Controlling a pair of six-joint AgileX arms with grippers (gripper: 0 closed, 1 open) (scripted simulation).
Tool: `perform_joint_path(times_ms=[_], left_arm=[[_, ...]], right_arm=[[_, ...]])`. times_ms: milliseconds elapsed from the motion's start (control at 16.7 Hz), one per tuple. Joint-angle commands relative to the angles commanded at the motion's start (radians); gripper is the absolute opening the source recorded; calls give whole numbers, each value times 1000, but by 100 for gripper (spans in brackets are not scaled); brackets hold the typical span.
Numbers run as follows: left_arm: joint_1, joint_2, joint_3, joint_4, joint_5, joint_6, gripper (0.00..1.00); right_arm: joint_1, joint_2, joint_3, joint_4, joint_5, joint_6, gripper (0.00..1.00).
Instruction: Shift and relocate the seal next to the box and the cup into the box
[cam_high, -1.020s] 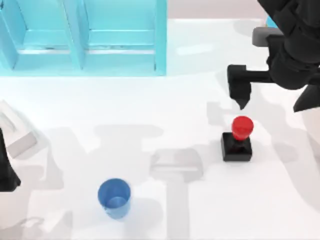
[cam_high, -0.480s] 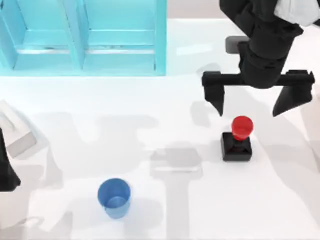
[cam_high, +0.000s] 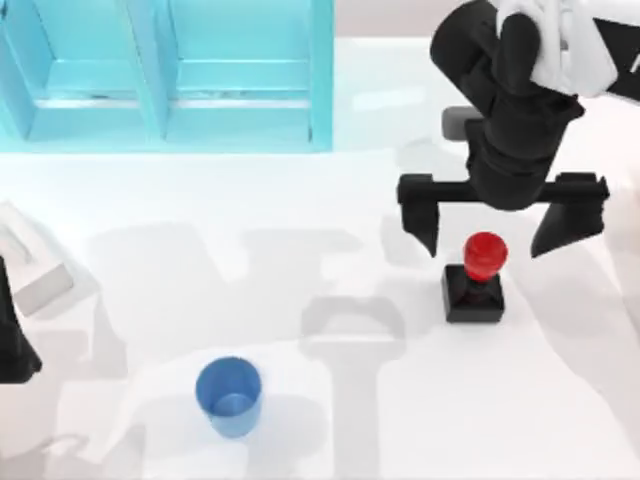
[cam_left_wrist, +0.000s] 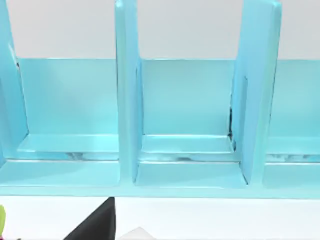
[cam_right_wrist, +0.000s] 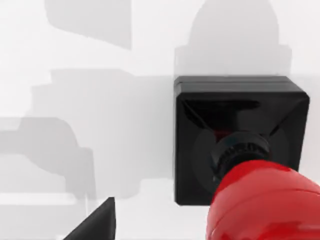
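Note:
The seal (cam_high: 474, 292), a black square block with a red knob, stands upright right of the table's middle. My right gripper (cam_high: 495, 228) hovers open just behind and above it, one finger on each side of the knob and not touching it. The right wrist view looks down on the seal (cam_right_wrist: 240, 125), with one dark fingertip (cam_right_wrist: 95, 224) beside it. The blue cup (cam_high: 229, 396) stands upright near the front, left of centre. The box (cam_high: 320, 80), a cyan unit with open compartments, stands at the back left. My left arm (cam_high: 12, 345) is parked at the left edge.
The left wrist view faces the cyan box (cam_left_wrist: 127, 100) and its upright dividers. Bare white table lies between the cup, the seal and the box front. The right arm's dark body (cam_high: 515, 90) hangs over the back right.
My right gripper has swung in from the right and come forward, until its open fingers flank the seal's knob. Seal, cup and left arm have not moved.

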Motion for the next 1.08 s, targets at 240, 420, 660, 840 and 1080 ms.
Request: perform_joint_path(times_ms=[240,420,660,840,1080], left_arm=[[0,0,0,0,0,0,100],[0,0,0,0,0,0,100],[0,0,0,0,0,0,100],[0,0,0,0,0,0,100],[0,0,0,0,0,0,100]], right_arm=[[3,27,-100,119,0,3,100],[3,28,-103,123,0,3,100],[3,28,-103,123,0,3,77],[3,28,-103,123,0,3,55],[3,28,-103,123,0,3,25]])
